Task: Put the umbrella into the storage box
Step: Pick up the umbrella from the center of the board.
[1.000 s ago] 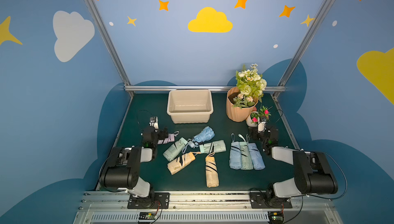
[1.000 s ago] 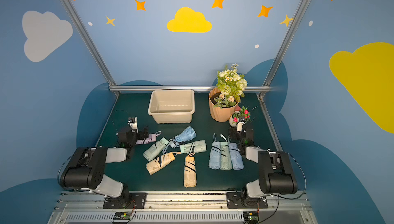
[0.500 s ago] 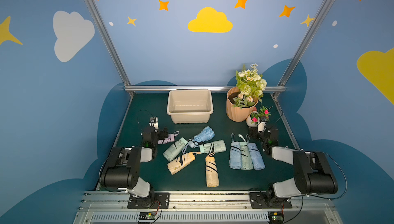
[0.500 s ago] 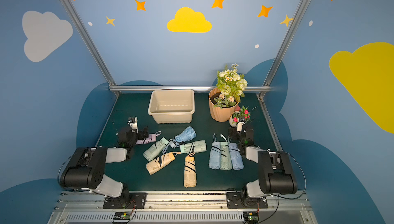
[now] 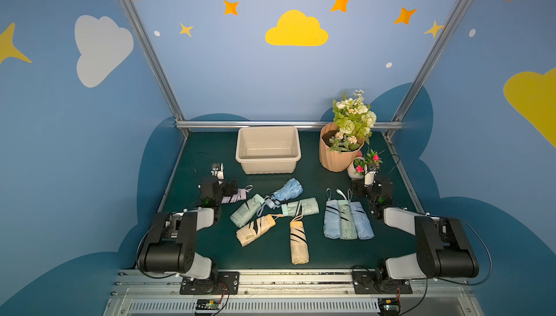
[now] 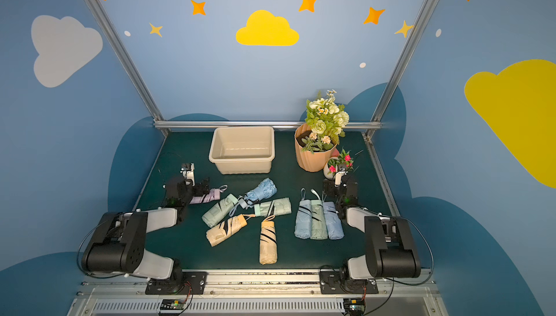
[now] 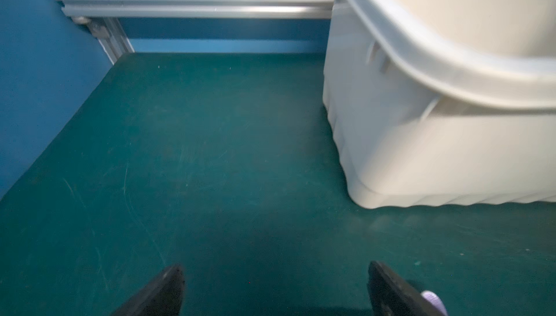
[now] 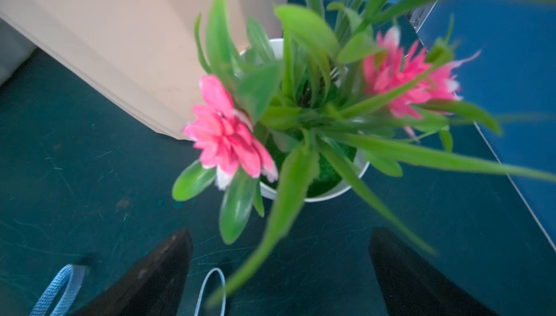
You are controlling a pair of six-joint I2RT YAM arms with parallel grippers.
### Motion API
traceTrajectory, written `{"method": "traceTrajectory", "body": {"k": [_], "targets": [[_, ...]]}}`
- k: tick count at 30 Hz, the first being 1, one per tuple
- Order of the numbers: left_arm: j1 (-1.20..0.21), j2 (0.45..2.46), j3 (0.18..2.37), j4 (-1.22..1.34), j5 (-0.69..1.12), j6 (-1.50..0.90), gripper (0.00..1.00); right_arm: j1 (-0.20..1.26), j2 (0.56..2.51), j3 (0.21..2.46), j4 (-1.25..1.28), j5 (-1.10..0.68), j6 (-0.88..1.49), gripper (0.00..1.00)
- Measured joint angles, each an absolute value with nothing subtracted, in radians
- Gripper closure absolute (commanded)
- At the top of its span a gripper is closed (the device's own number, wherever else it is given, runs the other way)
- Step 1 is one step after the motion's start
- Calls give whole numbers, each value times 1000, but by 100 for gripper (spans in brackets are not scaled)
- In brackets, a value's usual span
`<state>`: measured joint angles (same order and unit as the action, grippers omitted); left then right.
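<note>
The storage box (image 5: 267,158) stands at the middle of the table's (image 5: 331,254) far edge, open side up, with nothing inside but its bare floor. Toward the far right corner, the ribbed peach flower pot (image 5: 334,161) holds a white and green bouquet (image 5: 355,116). Just in front of it, a small white pot (image 5: 352,170) carries pink flowers (image 8: 228,140). Nine folded umbrellas lie flat on the table, none in the box. The lilac umbrella (image 5: 234,198) lies nearest the left edge, its long axis roughly crosswise, strap loop pointing toward the right edge and slightly toward the far one. Its other end is hidden beneath the left gripper (image 7: 275,268). That gripper is spread wide over bare table and holds nothing. The row of three umbrellas (image 5: 347,221) lies side by side near the right edge, long axes front to back, straps toward the far edge. The cream umbrella (image 5: 299,243), nearest the front edge, points the same way. Four more lie at mixed angles mid-table. The right gripper (image 8: 281,234) is also spread and empty, facing the small pot, with one strap loop (image 8: 215,287) on the table between its fingers.
</note>
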<state>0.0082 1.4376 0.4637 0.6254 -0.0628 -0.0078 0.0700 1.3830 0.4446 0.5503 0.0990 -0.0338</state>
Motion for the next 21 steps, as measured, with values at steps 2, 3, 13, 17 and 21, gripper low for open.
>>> {"method": "traceTrajectory", "body": {"k": [2,3,13,17,21], "targets": [[6,1367,492,575,-51,2,0,70,1299,429,535,120,-28,2],[6,1329,503,551,-48,9,0,70,1249,421,527,131,-23,2],[5,1183,704,213,-75,7,0,40,973,449,280,288,141,2],[4,1169,750,127,-128,-71,0,19,959,478,158,330,226,2],[5,1151,774,52,-173,-258,2,18,935,479,114,352,296,2]]}}
